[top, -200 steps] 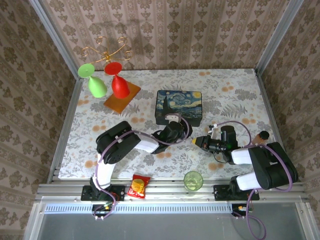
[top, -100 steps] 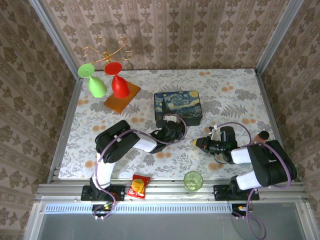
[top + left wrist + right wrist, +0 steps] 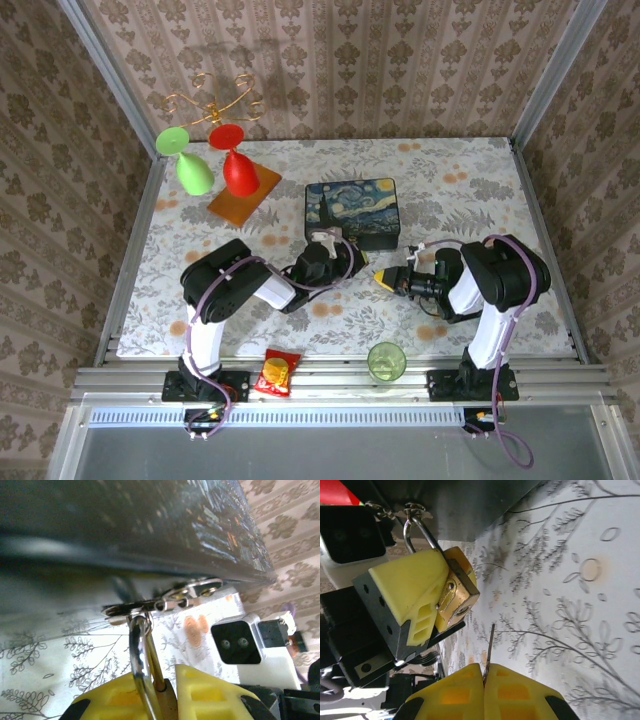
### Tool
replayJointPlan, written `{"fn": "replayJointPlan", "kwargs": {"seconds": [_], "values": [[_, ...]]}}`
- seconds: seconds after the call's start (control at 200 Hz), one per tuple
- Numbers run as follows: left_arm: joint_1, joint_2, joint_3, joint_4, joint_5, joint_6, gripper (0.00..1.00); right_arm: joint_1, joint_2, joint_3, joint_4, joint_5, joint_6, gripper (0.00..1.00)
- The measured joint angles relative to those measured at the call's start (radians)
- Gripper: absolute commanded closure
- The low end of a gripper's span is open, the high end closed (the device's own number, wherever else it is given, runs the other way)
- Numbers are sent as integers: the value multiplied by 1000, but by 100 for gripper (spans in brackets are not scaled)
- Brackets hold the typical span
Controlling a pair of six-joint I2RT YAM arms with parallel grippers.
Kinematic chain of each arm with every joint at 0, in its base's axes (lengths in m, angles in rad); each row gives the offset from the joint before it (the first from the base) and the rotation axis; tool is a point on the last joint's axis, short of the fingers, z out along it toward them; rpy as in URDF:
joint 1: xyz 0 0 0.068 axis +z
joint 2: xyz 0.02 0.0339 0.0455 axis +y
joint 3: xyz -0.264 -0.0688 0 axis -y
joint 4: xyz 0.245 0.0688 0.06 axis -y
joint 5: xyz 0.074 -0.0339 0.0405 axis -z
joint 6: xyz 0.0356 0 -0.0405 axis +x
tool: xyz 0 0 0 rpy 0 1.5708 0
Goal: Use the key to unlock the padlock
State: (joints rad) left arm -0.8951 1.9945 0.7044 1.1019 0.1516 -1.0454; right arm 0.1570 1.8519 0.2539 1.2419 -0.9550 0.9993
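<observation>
The painted box (image 3: 355, 210) sits mid-table, its metal clasp (image 3: 165, 599) on the front wall. The padlock (image 3: 461, 586), brass with a silver shackle (image 3: 136, 647), hangs from that clasp. My left gripper (image 3: 167, 700) is shut on the padlock's body (image 3: 170, 700), its yellow fingers (image 3: 410, 587) on either side; from above it (image 3: 340, 252) sits at the box front. My right gripper (image 3: 484, 680) is shut on the key (image 3: 490, 645), the thin blade sticking out edge-on. The blade's tip stands a short way below the padlock's keyhole end, apart from it. From above, the right gripper (image 3: 384, 277) points left at the left one.
A green cup (image 3: 386, 360) and a snack packet (image 3: 276, 372) stand at the near edge between the arm bases. Red (image 3: 240, 172) and green (image 3: 195, 172) glasses and a wooden board (image 3: 243, 195) are at the back left, by a gold wire stand (image 3: 215, 100).
My left gripper closed on the padlock and drew back left, and the box shifted left with it. The right gripper swung left toward the padlock with the key.
</observation>
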Motion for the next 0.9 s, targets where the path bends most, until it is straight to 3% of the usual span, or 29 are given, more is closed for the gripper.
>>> {"fn": "replayJointPlan", "kwargs": {"seconds": [0.18, 0.47, 0.9], "values": [[17, 26, -18, 137, 13, -70, 100, 10, -66, 1, 35, -28, 8, 100], [24, 13, -29, 156, 18, -122, 100, 65, -74, 16, 42, -30, 26, 100], [27, 1, -51, 210, 16, -198, 100, 68, -73, 66, 42, -37, 39, 100]]}}
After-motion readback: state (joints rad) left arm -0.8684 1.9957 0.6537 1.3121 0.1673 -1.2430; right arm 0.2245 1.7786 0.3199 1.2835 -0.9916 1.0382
